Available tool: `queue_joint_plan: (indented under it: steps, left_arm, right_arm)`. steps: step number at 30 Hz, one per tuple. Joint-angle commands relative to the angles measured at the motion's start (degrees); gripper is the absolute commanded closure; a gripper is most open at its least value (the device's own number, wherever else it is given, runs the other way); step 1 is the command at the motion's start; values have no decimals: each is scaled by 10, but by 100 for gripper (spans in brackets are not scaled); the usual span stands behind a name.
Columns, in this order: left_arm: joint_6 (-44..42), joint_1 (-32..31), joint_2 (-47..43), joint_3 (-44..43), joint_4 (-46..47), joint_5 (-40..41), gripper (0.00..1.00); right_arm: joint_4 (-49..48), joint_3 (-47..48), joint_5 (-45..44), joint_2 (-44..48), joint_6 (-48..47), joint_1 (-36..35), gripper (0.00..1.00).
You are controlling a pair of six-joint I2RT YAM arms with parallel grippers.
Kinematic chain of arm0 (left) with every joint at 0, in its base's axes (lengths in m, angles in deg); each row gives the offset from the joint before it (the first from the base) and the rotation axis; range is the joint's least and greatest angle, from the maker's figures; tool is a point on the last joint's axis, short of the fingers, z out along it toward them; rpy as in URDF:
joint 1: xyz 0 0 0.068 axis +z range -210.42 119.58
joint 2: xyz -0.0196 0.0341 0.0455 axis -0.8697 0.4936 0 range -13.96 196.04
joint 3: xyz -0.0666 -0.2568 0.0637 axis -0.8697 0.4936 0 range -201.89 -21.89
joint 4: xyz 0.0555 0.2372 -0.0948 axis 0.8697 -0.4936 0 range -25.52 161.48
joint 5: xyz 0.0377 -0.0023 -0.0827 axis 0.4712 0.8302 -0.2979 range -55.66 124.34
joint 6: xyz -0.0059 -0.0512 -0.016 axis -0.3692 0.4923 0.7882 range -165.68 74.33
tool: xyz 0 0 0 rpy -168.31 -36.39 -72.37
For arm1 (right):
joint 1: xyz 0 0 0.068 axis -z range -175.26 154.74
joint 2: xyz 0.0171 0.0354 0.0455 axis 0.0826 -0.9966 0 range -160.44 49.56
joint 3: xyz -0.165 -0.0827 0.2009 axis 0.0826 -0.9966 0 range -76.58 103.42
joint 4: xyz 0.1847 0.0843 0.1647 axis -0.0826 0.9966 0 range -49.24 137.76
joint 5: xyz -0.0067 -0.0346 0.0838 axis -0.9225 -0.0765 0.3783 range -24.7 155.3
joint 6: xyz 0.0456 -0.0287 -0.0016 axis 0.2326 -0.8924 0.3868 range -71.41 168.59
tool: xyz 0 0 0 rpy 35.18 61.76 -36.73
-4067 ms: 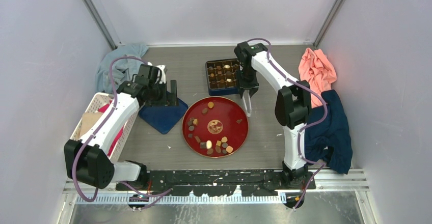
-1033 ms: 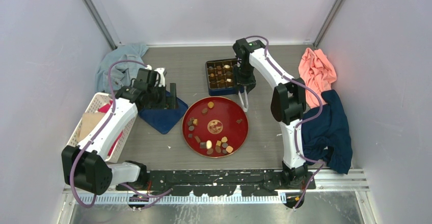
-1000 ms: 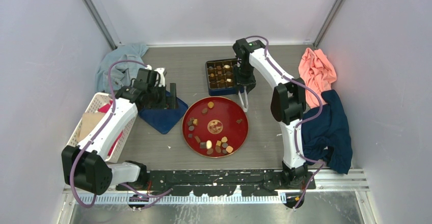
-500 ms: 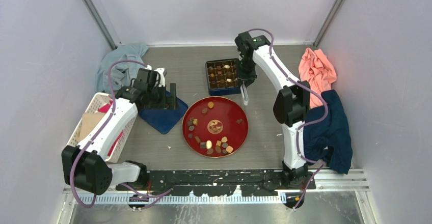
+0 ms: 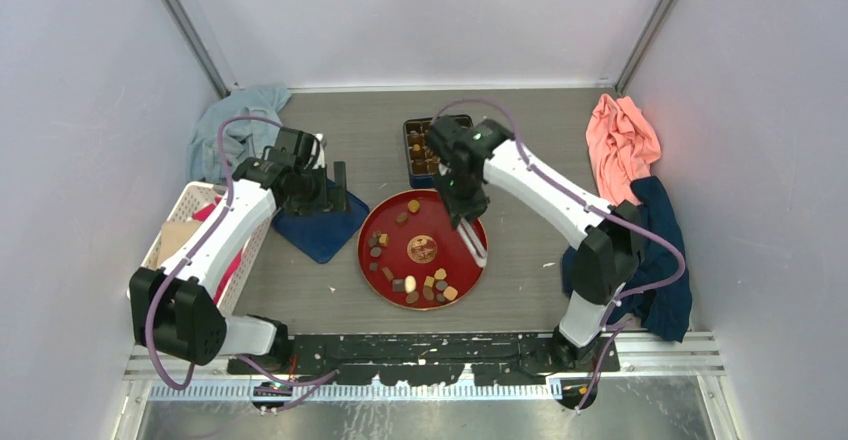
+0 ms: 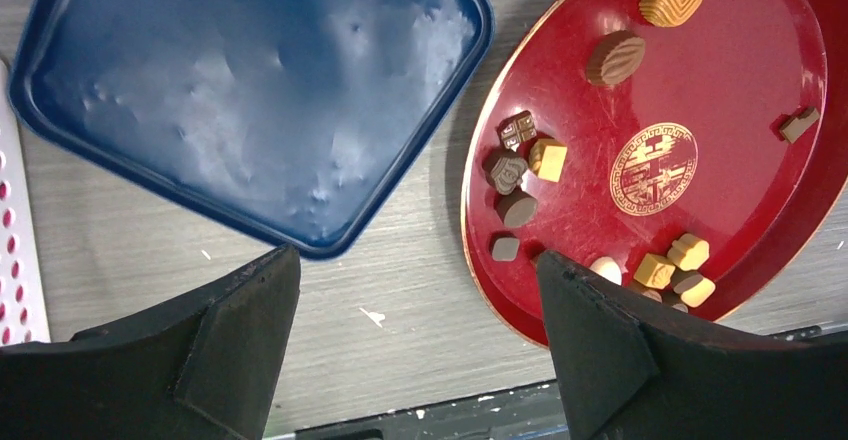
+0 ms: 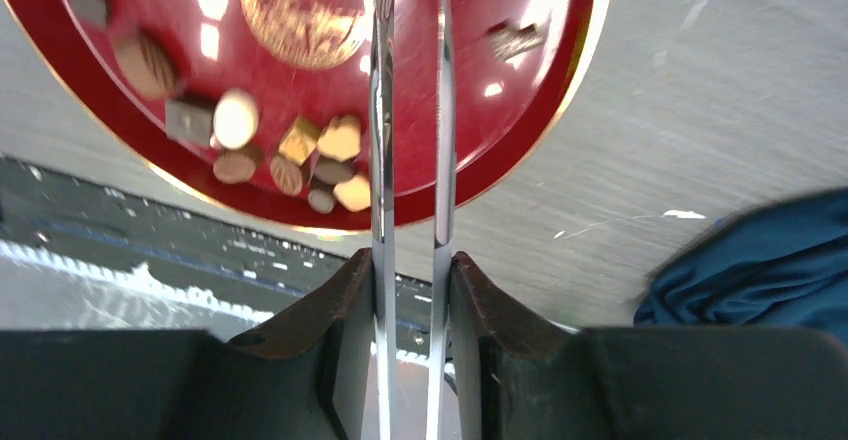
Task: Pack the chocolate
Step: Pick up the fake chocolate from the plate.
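Note:
Several pieces of chocolate [image 5: 425, 285] lie on the red plate [image 5: 455, 272], brown, tan and cream [image 7: 236, 118]; one small piece [image 7: 515, 40] sits alone by the right rim. My right gripper [image 5: 462, 212] hangs over the plate, shut on metal tongs [image 5: 475, 242] whose blades [image 7: 382, 110] reach past the gold emblem; their tips are out of the wrist view. The dark blue chocolate box [image 5: 420, 150] behind is partly hidden by that arm. My left gripper [image 6: 417, 260] is open and empty, between the blue lid [image 6: 250, 90] and the plate [image 6: 730, 60].
A white basket [image 5: 185, 230] stands at the left edge, with a grey-blue cloth [image 5: 235, 125] behind it. A salmon cloth [image 5: 622, 135] and a navy cloth [image 5: 650, 260] lie on the right. The arms' base rail runs along the near edge.
My right arm swung from beside the box to above the plate's right half, carrying the tongs, whose blades are squeezed closer together. The left arm barely moved.

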Motion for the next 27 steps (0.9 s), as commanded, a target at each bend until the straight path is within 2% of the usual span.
queue_joint_plan:
  steps: [1,6,10,27]
  left_arm:
    - [30,3,-22,-18,-18,9,11]
    - [37,3,-30,-24,-34,2,12]
    - [37,3,-48,-19,-33,10,11]
    - [23,3,-53,-21,-40,28,12]
  right_arm:
    - [-56,-74,-10,47,49,-55,62]
    - [-96,-122,-21,34,79,-95,61]
    - [-117,-128,-26,20,72,-101,60]
    - [-158,-86,-18,-82,53,-100,53]
